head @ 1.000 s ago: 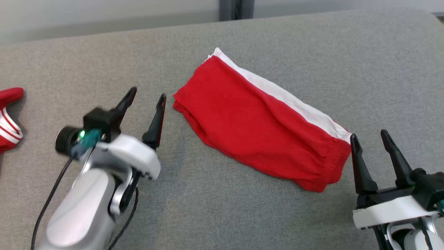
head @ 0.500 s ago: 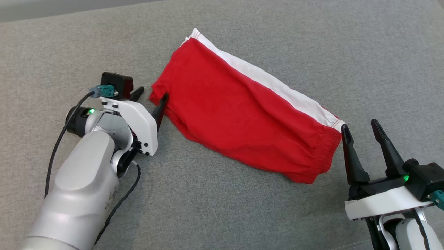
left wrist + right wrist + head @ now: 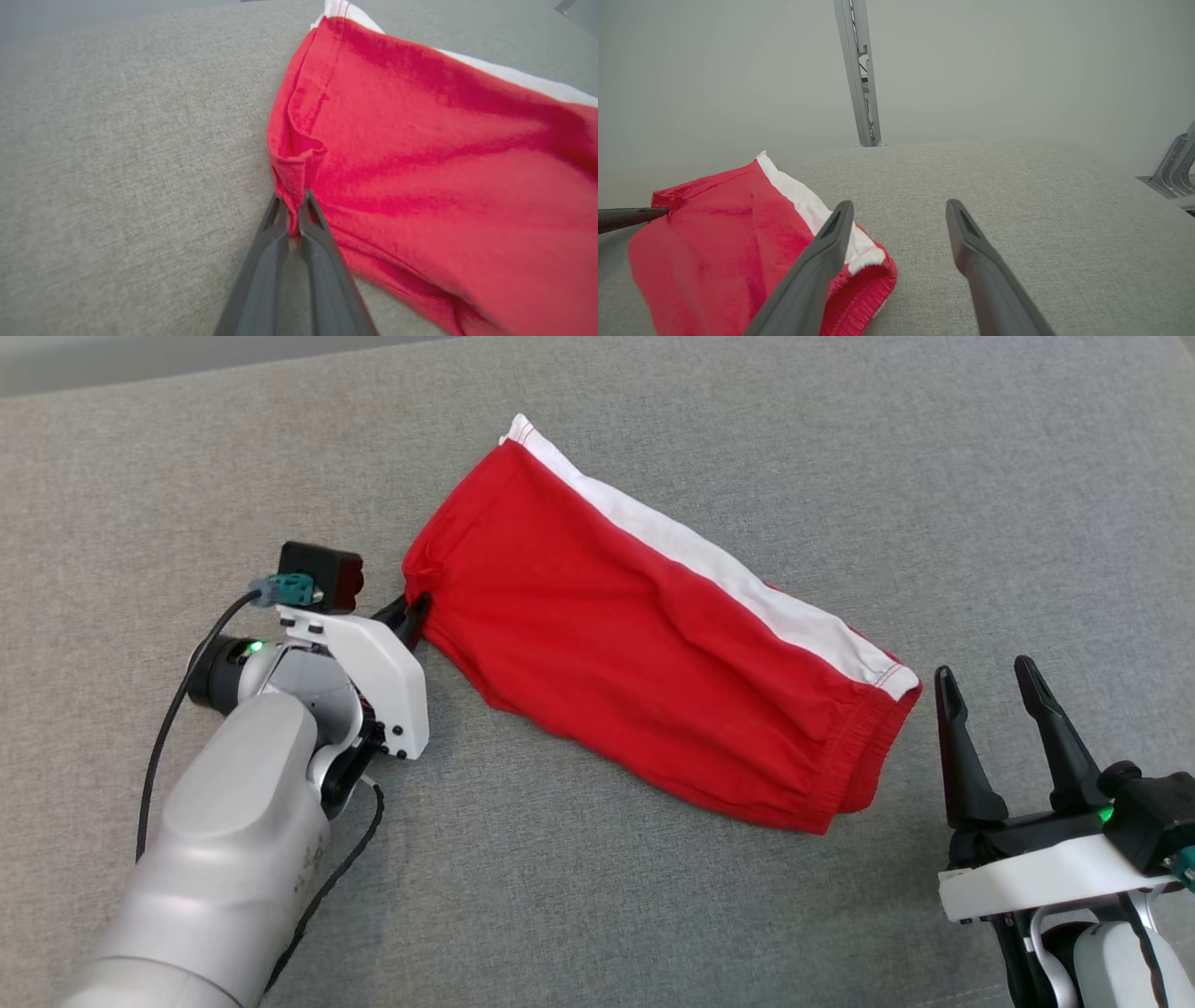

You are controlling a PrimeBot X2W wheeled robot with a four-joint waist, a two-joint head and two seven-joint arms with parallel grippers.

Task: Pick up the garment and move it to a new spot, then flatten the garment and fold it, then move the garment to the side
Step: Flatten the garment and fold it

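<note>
L tool (image 3: pixel 293 207) reached garment (image 3: pixel 644 635) corner, jaws now pinched on hem; was open, apart.

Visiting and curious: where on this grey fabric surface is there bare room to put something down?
Bare grey fabric surface lies beyond the red garment with a white stripe, and nearer, between the left hand and right hand. Crowded at the garment's ends, by each hand.

Soft matt red cloth garment (image 3: pixel 644 644), white band; coarse grey woven surface (image 3: pixel 653 915); smooth, glossy pale plastic left forearm (image 3: pixel 233 859); far metal post (image 3: pixel 859 70).
</note>
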